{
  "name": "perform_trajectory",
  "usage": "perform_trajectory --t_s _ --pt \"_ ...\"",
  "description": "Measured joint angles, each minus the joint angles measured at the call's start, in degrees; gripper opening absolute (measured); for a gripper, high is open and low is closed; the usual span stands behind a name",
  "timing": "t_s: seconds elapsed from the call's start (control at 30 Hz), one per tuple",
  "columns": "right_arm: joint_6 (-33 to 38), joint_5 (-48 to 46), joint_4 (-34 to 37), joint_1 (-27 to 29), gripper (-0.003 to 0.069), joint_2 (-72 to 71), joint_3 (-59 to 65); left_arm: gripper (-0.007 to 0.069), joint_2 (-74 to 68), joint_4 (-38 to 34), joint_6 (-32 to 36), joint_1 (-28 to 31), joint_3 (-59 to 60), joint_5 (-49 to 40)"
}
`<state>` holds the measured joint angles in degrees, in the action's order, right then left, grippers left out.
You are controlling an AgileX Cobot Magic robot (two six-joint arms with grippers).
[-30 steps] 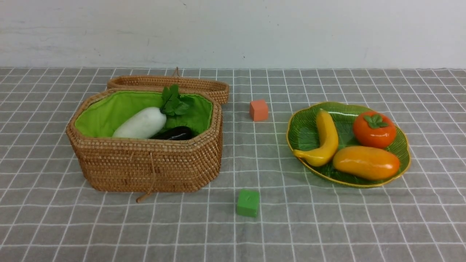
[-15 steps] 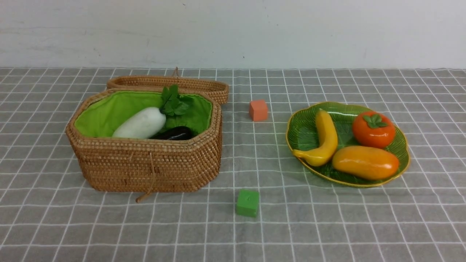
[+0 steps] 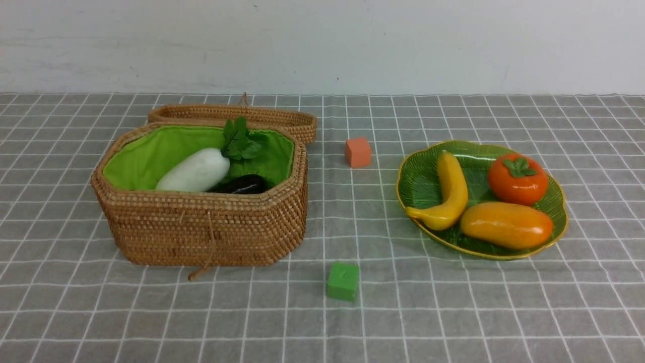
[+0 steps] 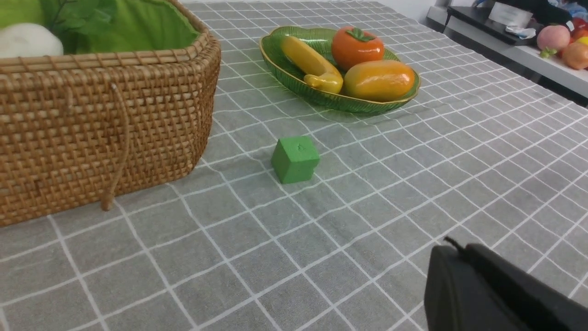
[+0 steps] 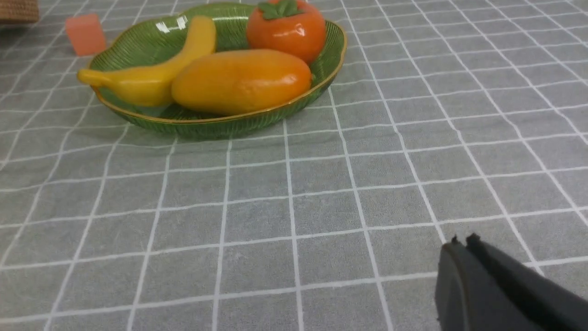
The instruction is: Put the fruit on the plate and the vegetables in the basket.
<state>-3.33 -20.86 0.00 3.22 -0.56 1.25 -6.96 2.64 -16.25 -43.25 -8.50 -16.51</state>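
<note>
Banana (image 3: 450, 190), mango (image 3: 506, 225) and persimmon (image 3: 518, 179) sit on the plate (image 3: 420, 187) at our 3 o'clock; both our grippers' jaws are together, empty.

The basket (image 3: 201, 227) wall hides most of the eggplant (image 3: 242, 185) (gourd in plain view).

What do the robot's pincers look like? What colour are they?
Only a little of each shows, in the wrist views. The left pincer is matte black, with smooth rounded fingers and a tiny pointed nub at the tip. The right pincer looks the same: dark, plain, with no markings. No cables show, and the front view shows no arms.
</note>
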Motion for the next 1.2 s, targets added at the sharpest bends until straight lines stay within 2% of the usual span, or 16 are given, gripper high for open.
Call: perform_trajectory --t_s 0.8,1.0,1.07,1.2 --pt "0.0 -0.17 0.83 -0.17 -0.0008 0.0 -0.05 0.0022 0.0 0.04 0.0 0.0 0.05 -0.65" --pt "0.0 -0.17 0.83 -0.17 -0.0006 0.0 -0.05 0.0013 0.27 4.37 0.0 0.8 0.11 -0.26" --pt "0.0 -0.22 0.83 -0.17 -0.0004 0.0 -0.05 -0.0013 0.88 4.74 0.07 4.18 0.11 1.16" --pt "0.0 -0.22 0.83 -0.17 0.0 0.0 -0.05 -0.0013 4.12 1.01 3.19 19.17 0.86 3.44"
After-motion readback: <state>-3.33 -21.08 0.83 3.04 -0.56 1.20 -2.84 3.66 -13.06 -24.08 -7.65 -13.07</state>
